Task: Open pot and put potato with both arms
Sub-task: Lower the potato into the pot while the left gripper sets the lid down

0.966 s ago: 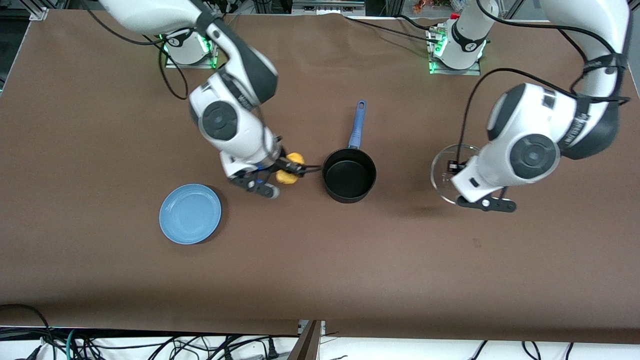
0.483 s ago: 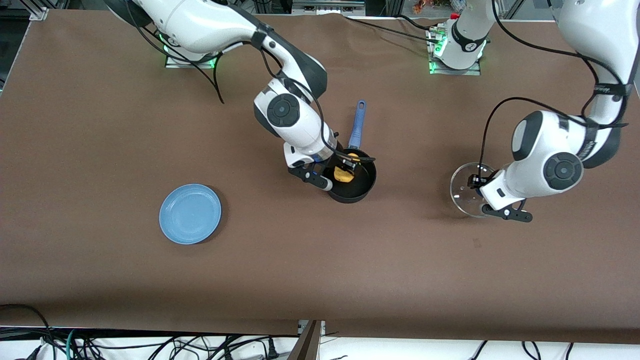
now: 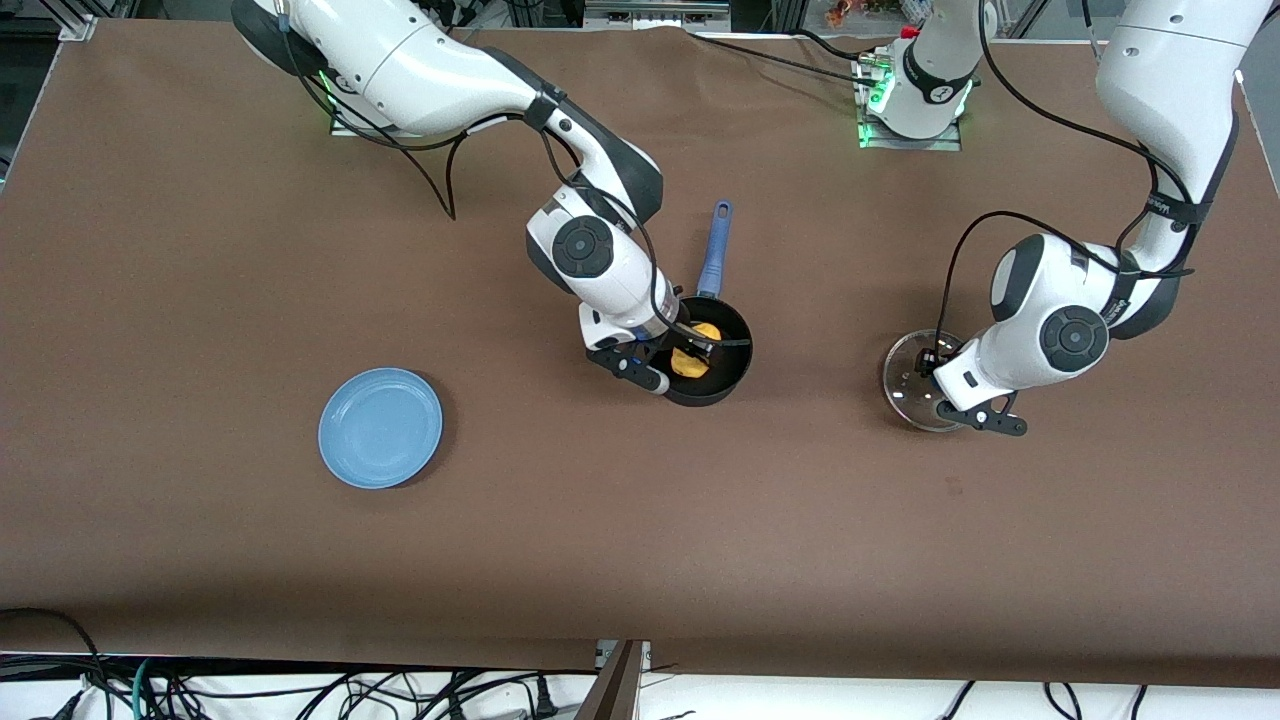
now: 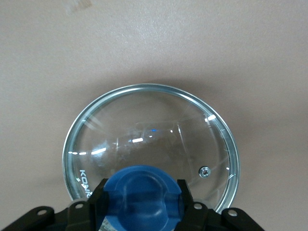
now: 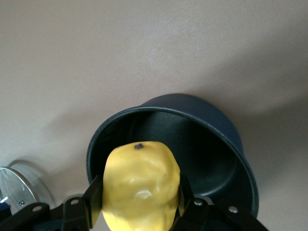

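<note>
The black pot [image 3: 725, 375] with its blue handle [image 3: 714, 250] stands open mid-table. My right gripper [image 3: 695, 350] is shut on the yellow potato [image 3: 692, 358] and holds it inside the pot's mouth; the right wrist view shows the potato [image 5: 140, 185] between the fingers over the pot [image 5: 202, 144]. My left gripper [image 3: 942, 385] is shut on the blue knob [image 4: 140, 192] of the glass lid [image 3: 908, 385], which sits low at the table toward the left arm's end; the left wrist view shows the lid [image 4: 151, 139].
A light-blue plate [image 3: 380, 427] lies toward the right arm's end, nearer the front camera than the pot. The brown table [image 3: 640, 520] is bare along the front. The lid also shows at the edge of the right wrist view [image 5: 19, 185].
My right gripper carried the potato from beside the pot to over it and down into its mouth. My left gripper lowered the lid toward the table.
</note>
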You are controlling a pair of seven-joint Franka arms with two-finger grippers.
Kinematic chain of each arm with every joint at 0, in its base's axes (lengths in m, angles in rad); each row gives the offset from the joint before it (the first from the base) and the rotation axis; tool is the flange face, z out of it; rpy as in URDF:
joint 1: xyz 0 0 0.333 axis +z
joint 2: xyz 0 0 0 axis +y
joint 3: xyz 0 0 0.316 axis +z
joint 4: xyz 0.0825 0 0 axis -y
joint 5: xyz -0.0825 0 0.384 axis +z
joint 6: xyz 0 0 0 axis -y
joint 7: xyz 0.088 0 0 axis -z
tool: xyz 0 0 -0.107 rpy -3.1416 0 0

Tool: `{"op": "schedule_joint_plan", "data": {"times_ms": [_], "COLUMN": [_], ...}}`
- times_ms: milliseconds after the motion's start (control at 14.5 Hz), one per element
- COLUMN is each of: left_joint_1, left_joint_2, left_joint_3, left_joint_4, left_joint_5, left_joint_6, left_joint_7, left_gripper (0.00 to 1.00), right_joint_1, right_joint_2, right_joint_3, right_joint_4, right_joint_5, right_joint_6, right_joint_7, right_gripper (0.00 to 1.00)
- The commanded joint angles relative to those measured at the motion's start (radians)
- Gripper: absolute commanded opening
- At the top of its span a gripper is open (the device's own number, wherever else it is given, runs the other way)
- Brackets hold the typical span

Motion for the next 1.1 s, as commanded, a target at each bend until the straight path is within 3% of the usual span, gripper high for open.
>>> {"op": "schedule_joint_plan", "data": {"times_ms": [0, 69, 138, 276, 552, 828, 1034], "left_joint_1": [0.019, 0.025, 0.025, 0.025, 0.024, 0.025, 0.041], "left_joint_2": [-0.001, -0.012, -0.030, -0.084, -0.188, -0.237, -0.253], "left_joint_3": [-0.016, -0.016, -0.017, -0.025, -0.074, -0.089, -0.063], "left_joint_4": [0.005, 0.008, 0.013, 0.042, 0.166, 0.371, 0.482], "left_joint_5": [0.030, 0.030, 0.030, 0.025, 0.013, -0.035, -0.122], "left_joint_6": [-0.002, -0.008, -0.022, -0.089, -0.320, -0.521, -0.569], "left_joint_7": [0.011, 0.011, 0.010, 0.010, 0.008, 0.010, 0.008], "left_gripper": [1.00, 1.00, 1.00, 1.00, 1.00, 1.00, 1.00], "right_joint_1": [0.021, 0.024, 0.026, 0.027, -0.015, -0.119, -0.230], "right_joint_2": [0.039, 0.040, 0.037, 0.013, -0.076, -0.188, -0.301], "right_joint_3": [-0.007, -0.007, -0.007, -0.007, -0.005, -0.008, -0.008], "right_joint_4": [0.038, 0.038, 0.038, 0.038, 0.120, 0.154, 0.122], "right_joint_5": [-0.010, -0.013, -0.032, -0.073, -0.072, -0.076, -0.079], "right_joint_6": [0.018, 0.018, 0.015, -0.018, -0.335, -0.584, -0.742], "right_joint_7": [0.012, 0.012, 0.006, 0.004, -0.058, -0.328, -0.559], "right_gripper": [0.57, 0.75, 1.00, 1.00, 1.00, 1.00, 1.00]}}
